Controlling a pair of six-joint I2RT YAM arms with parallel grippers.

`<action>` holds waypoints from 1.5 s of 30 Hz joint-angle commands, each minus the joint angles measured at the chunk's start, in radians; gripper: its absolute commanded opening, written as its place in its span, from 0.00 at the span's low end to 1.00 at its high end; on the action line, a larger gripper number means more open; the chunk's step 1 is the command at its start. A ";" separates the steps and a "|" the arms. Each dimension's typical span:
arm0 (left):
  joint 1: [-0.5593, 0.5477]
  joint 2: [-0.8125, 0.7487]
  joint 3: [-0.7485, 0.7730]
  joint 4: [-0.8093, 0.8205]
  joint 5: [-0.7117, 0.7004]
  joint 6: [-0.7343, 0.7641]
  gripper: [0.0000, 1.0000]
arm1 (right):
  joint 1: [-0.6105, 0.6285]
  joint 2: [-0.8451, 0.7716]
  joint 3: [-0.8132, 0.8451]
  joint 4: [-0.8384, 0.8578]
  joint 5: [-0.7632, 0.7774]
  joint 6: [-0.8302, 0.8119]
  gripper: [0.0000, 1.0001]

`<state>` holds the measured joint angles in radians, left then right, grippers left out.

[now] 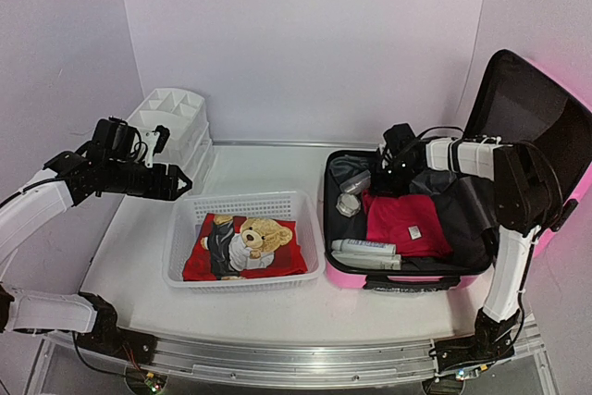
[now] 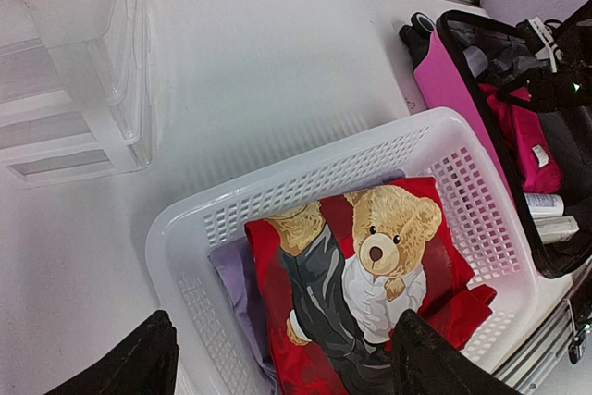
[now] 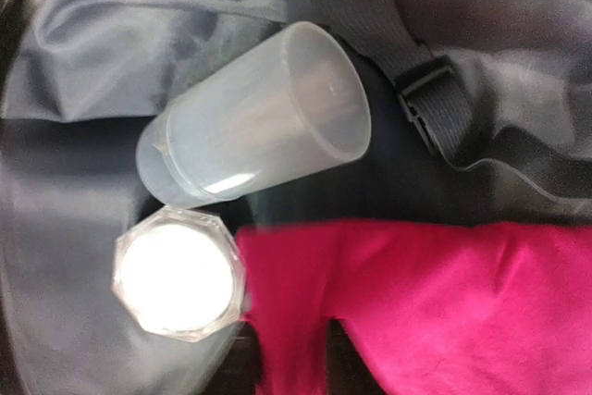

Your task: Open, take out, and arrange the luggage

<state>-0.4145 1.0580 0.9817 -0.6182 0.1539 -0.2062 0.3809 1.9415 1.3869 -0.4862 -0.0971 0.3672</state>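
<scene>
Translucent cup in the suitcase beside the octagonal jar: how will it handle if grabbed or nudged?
Cup lies on its side on loose black lining, so a nudge probably rolls it. Thin-looking walls likely flex if pinched at the rim. Probably light: it looks empty.

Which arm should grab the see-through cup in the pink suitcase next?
Probably the right arm. It reaches into the luggage, and its wrist camera looks straight at the clear cup. The left arm's fingers hang open over the white basket, away from the cup.
</scene>
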 commanded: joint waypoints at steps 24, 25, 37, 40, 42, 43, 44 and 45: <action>-0.002 0.153 0.026 -0.052 -0.293 -0.061 0.84 | 0.081 0.041 0.253 -0.533 0.215 -0.075 0.87; -0.001 0.158 0.034 -0.065 -0.287 -0.054 0.84 | 0.085 0.047 0.262 -0.554 0.220 -0.053 0.87; 0.008 0.342 0.285 -0.250 -0.266 0.026 0.85 | 0.168 0.154 0.487 -0.928 0.314 0.127 0.88; 0.008 0.370 0.326 -0.269 -0.240 0.021 0.85 | 0.201 0.153 0.486 -1.000 0.308 0.205 0.88; 0.008 0.391 0.345 -0.278 -0.228 0.026 0.85 | 0.229 0.155 0.473 -1.015 0.327 0.249 0.88; 0.008 0.395 0.352 -0.280 -0.230 0.034 0.85 | 0.235 0.159 0.464 -1.016 0.325 0.270 0.89; 0.008 0.398 0.359 -0.280 -0.233 0.042 0.85 | 0.237 0.164 0.454 -1.014 0.315 0.287 0.89; 0.007 0.399 0.362 -0.280 -0.239 0.051 0.85 | 0.237 0.176 0.446 -1.002 0.302 0.298 0.89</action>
<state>-0.4114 1.4494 1.2762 -0.8795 -0.0902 -0.1963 0.5911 2.0907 1.8389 -1.4353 0.1936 0.5518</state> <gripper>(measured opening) 0.847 0.888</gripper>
